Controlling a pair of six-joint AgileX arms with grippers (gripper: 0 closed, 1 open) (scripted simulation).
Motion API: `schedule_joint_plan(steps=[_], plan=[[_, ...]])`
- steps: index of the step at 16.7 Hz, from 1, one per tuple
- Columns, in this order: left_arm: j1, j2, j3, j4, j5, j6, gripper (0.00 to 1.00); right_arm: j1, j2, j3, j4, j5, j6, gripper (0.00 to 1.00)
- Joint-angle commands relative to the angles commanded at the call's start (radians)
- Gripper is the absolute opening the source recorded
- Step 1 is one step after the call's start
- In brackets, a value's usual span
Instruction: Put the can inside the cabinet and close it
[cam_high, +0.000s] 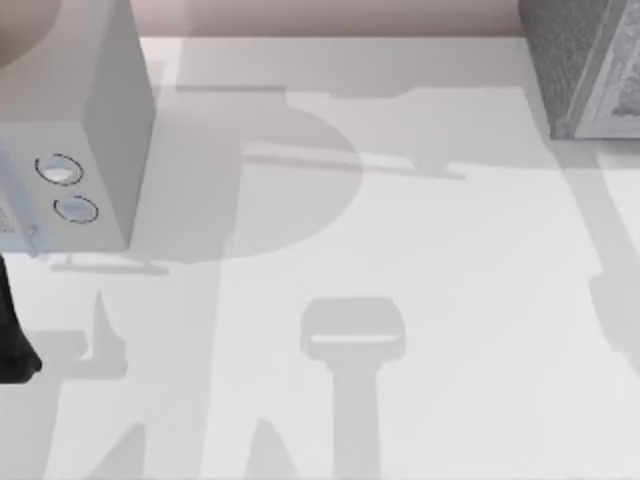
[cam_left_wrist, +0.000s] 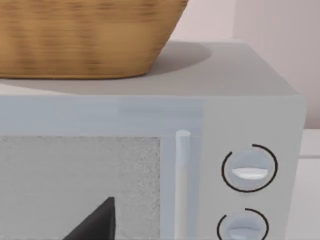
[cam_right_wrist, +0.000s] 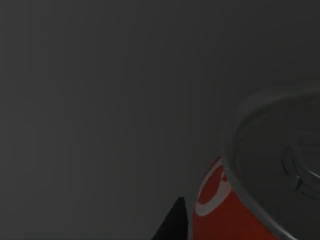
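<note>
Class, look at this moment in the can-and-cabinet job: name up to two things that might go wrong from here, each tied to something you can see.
1. In the right wrist view the can sits very close to the camera in dark surroundings, a dark fingertip beside it. Its footing is hidden, so it may tip on release.
2. The cabinet sits at the table's far right corner, partly out of the top view, so closing its door is hard to check from above.

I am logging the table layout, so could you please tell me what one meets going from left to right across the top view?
Black part of my left arm at the left edge → smooth pale grey box with two round dials → bare white table → dark grey speckled stone-textured cabinet at the far right.
</note>
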Motion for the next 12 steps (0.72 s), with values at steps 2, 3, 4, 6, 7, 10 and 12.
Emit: schedule_joint_plan(steps=[2,3,4,6,7,10,12], plan=[[0.0,0.0,0.0,0.0,0.0,0.0,1.0,-0.005,0.047,0.061,-0.016,-0.007,0.002,0.0],[0.0,0.0,0.0,0.0,0.0,0.0,1.0,-0.006,0.057,0.075,-0.02,-0.009,0.002,0.0],[0.0,0.0,0.0,0.0,0.0,0.0,1.0,-0.006,0.06,0.079,-0.021,-0.009,0.002,0.0],[0.0,0.0,0.0,0.0,0.0,0.0,1.0,-0.006,0.06,0.079,-0.021,-0.009,0.002,0.0],[0.0,0.0,0.0,0.0,0.0,0.0,1.0,-0.006,0.06,0.079,-0.021,-0.009,0.002,0.0],[0.0,0.0,0.0,0.0,0.0,0.0,1.0,-0.006,0.06,0.079,-0.021,-0.009,0.002,0.23],[0.0,0.0,0.0,0.0,0.0,0.0,1.0,-0.006,0.06,0.079,-0.021,-0.009,0.002,0.38]])
